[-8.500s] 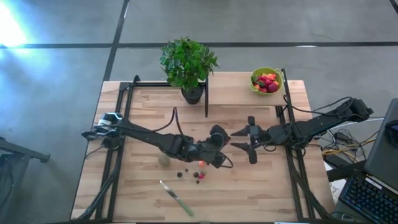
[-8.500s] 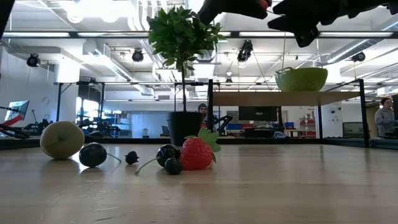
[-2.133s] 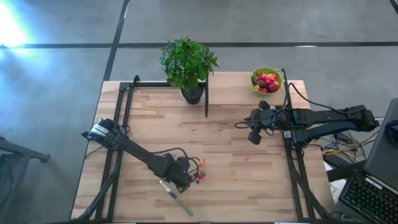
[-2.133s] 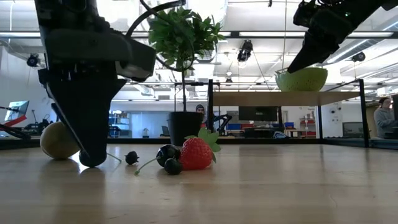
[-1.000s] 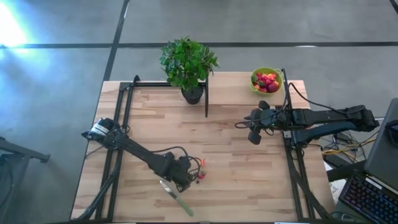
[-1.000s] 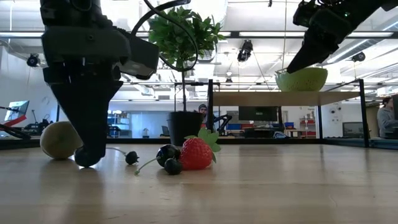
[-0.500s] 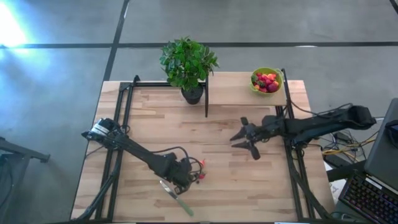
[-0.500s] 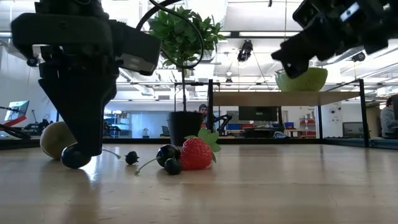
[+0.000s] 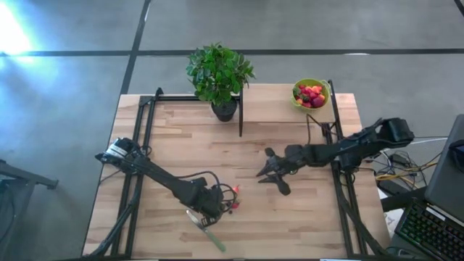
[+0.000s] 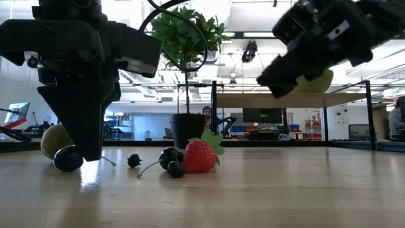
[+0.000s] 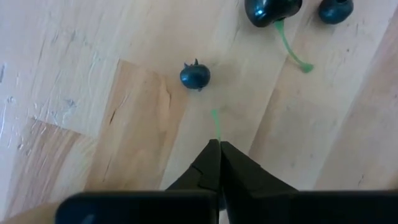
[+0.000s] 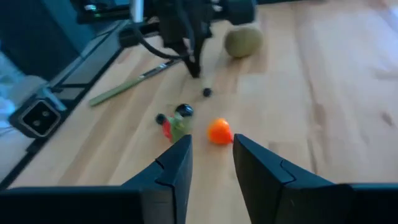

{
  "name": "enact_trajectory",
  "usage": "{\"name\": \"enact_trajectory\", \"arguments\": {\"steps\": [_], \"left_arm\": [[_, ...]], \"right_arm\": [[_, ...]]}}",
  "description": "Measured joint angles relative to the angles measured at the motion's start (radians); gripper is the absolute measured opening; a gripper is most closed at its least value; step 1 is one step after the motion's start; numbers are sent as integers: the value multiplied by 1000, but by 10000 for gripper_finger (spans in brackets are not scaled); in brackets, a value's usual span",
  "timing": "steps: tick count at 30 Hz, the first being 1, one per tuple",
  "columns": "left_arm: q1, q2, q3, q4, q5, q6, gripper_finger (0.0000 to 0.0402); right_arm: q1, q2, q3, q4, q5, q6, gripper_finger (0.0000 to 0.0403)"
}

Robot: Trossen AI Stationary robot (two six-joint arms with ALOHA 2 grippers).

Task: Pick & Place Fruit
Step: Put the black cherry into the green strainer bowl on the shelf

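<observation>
The green bowl (image 9: 310, 94) at the back of the wooden table (image 9: 174, 138) holds red and orange fruit. The left gripper (image 11: 218, 148) is pinched shut on a thin green stem beside the strawberry (image 10: 200, 156) and dark berries (image 11: 195, 76). The right gripper (image 12: 210, 144) hangs with a narrow gap, holding nothing; its view shows an orange fruit (image 12: 219, 131).

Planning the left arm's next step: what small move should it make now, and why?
Probably lift the left gripper slightly: its fingers look shut on the thin green stem of the dark round berry, which appears to rest on the wooden table.
</observation>
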Motion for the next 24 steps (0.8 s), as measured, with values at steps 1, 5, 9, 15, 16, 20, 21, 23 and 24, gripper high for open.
{"name": "enact_trajectory", "arguments": {"steps": [1,5,9,15,16,20,21,23,24], "left_arm": [[0,0,0,-2,0,1,6],[0,0,0,-4,0,1,3],[0,0,9,-5,-1,23,2],[-2,-22,54,-55,-3,47,1],[-2,-35,59,-51,-9,54,1],[-6,-74,76,-41,-105,103,1],[-8,-85,77,-29,-150,120,1],[-8,-111,75,16,-229,157,1],[-8,-120,73,43,-265,181,1]], "right_arm": [[2,13,17,-5,-15,-5,106],[23,62,77,-39,-63,-26,89],[52,96,124,-77,-70,-65,73],[78,87,153,-165,-71,-103,52],[79,80,153,-167,-71,-103,49],[84,58,149,-168,-70,-105,42],[85,56,149,-167,-70,-104,41],[86,41,147,-190,-69,-105,38],[86,36,146,-198,-69,-105,38]]}}
